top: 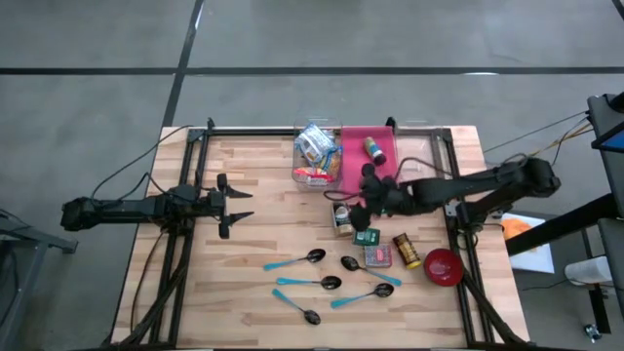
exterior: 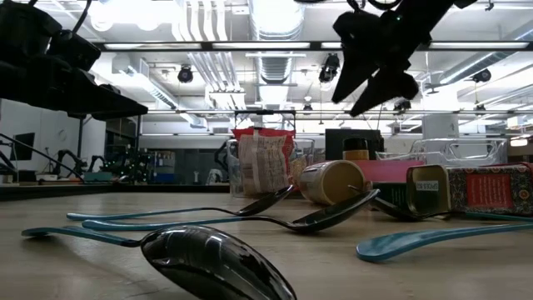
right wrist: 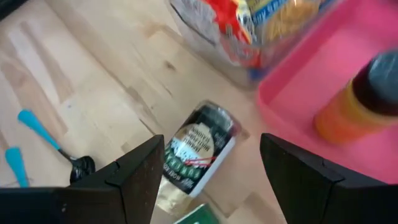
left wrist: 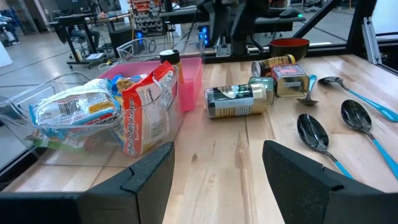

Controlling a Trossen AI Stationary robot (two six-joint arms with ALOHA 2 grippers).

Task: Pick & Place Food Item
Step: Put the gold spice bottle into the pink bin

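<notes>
Below our right gripper (right wrist: 208, 171), jaws wide and empty, lies the can (right wrist: 198, 151) on its side beside the pink tray (right wrist: 348, 99), likely our pick; left gripper (left wrist: 217, 180) waits open, away.

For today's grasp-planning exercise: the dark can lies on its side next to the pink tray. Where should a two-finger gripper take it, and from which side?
Grip the dark can across the middle of its round body, coming down from above. It lies flat, so its curved sides are free, while its ends face the pink tray and the other tins. The right gripper hangs open above it.
</notes>
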